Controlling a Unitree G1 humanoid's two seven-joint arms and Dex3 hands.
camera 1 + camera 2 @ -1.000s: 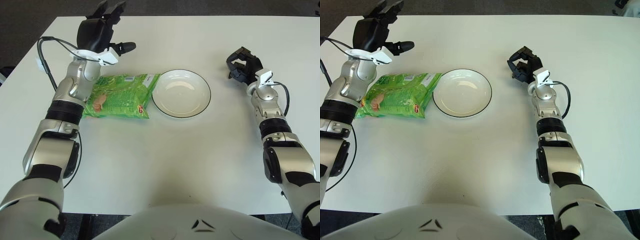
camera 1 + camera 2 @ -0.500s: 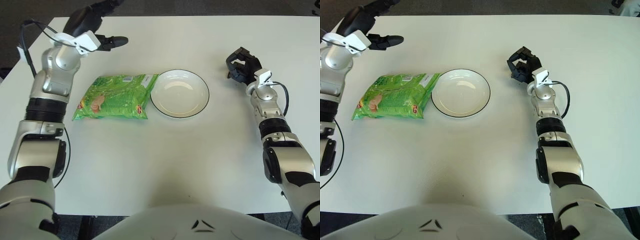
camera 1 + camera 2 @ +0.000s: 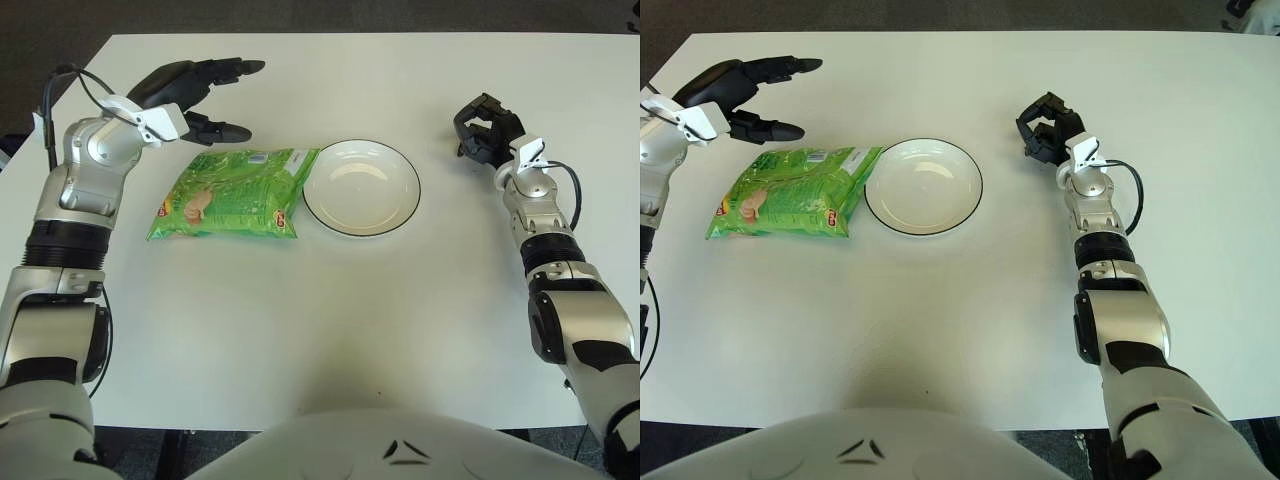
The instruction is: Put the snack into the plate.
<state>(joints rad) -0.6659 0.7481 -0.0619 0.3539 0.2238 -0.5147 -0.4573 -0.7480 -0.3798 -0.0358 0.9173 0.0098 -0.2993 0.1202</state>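
Snack (image 3: 230,192) lengthwise toward plate (image 3: 405,205)

The left hand (image 3: 190,92) is raised on a bent left arm beyond the far left end of the snack bag (image 3: 232,193), fingers spread and pointing right, holding nothing. The right hand (image 3: 486,127) rests well to the bag's right, fingers curled and empty.

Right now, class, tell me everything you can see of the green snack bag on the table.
The snack bag is a glossy green plastic packet with pale printed labels and a picture of the food. It lies flat on the white table, its right end touching or slightly overlapping the rim of the plate. The left hand hovers open above its far left corner, not touching it.
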